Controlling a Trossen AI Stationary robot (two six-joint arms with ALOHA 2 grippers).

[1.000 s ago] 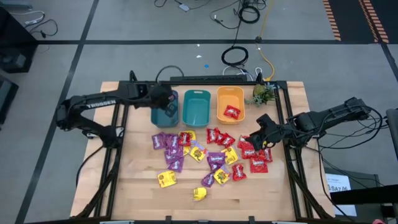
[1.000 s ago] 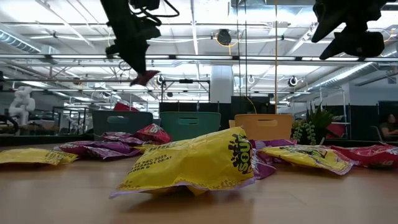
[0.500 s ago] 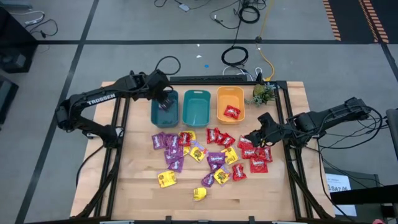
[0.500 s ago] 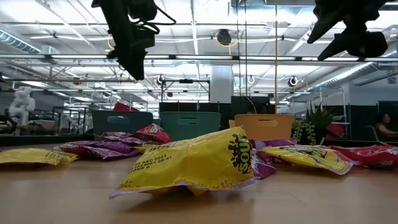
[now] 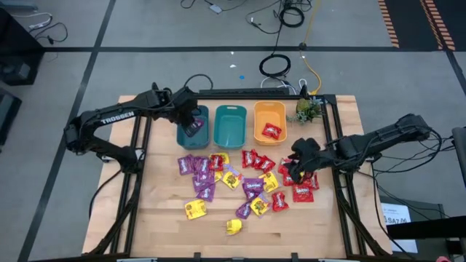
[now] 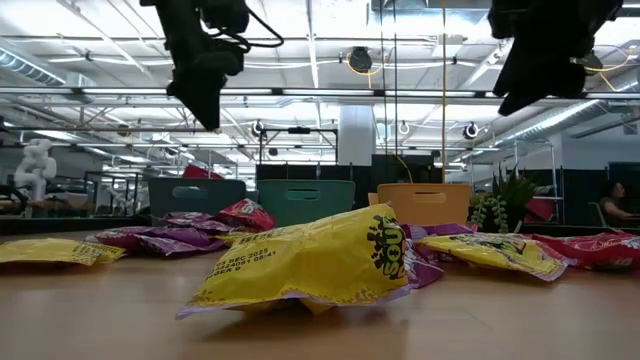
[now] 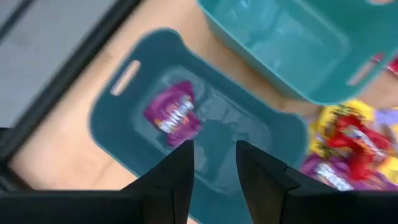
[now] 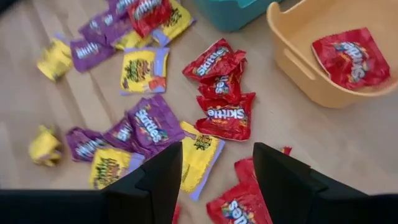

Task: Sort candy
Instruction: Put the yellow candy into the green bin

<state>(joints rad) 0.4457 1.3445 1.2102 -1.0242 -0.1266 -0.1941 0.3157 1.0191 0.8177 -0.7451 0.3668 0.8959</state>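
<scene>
Purple, yellow and red candy packets [image 5: 233, 178] lie scattered on the wooden table's middle. My left gripper [image 7: 214, 152] hangs open above the dark teal bin [image 5: 182, 135] at the far left, nothing between its fingers. One purple packet [image 7: 175, 115] lies flat on that bin's floor. My right gripper [image 8: 217, 158] is open above the red packets [image 5: 300, 191] at the table's right, touching none of them. A red packet [image 8: 352, 55] lies in the orange bin [image 5: 256, 125].
A lighter teal bin [image 5: 229, 125] stands between the other two, with nothing showing in it. A small green plant [image 5: 307, 110] sits at the far right corner. A black frame [image 5: 342, 189] runs along the table's sides. Bare wood lies near the front edge.
My left gripper has opened and let go of a packet, which has dropped into the dark teal bin and lies there now. My right gripper has rolled at the wrist and sunk a little toward the red packets.
</scene>
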